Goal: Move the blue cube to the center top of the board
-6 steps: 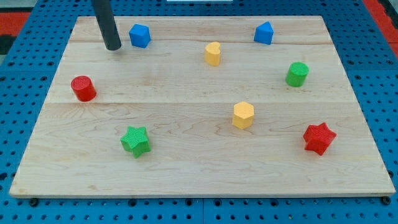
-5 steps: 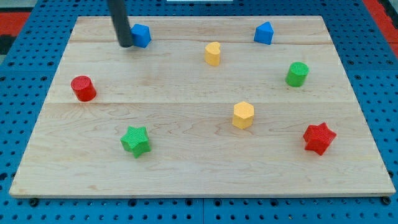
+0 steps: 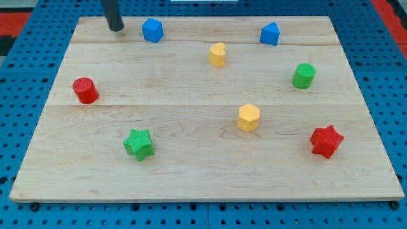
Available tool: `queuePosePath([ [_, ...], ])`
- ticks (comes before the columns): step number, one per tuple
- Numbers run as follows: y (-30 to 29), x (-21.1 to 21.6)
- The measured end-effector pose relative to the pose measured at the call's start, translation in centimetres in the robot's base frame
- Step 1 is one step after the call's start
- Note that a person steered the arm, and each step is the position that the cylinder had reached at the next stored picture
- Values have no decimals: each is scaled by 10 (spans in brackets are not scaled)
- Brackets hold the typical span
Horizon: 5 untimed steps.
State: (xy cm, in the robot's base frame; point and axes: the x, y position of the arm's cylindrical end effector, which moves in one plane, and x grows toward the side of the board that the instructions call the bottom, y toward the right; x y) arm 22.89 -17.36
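The blue cube [image 3: 152, 30] sits near the board's top edge, left of the top centre. My tip [image 3: 116, 28] stands on the board to the cube's left, apart from it by a clear gap. The dark rod rises from there out of the view's top. A second blue block [image 3: 269, 34], of a pointed shape, sits near the top edge to the right.
A yellow heart block [image 3: 217, 55] lies below and right of the cube. A red cylinder [image 3: 84, 90] is at the left, a green star [image 3: 138, 144] lower left, a yellow hexagon [image 3: 248, 117] mid right, a green cylinder [image 3: 304, 76] right, a red star [image 3: 326, 140] lower right.
My tip went right against the blue cube and pushed it right and up a little, then drew back to the left and up, away from the cube.
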Motion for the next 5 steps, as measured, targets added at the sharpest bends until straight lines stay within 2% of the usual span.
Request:
queuePosePath([
  [2, 75, 35],
  [5, 138, 28],
])
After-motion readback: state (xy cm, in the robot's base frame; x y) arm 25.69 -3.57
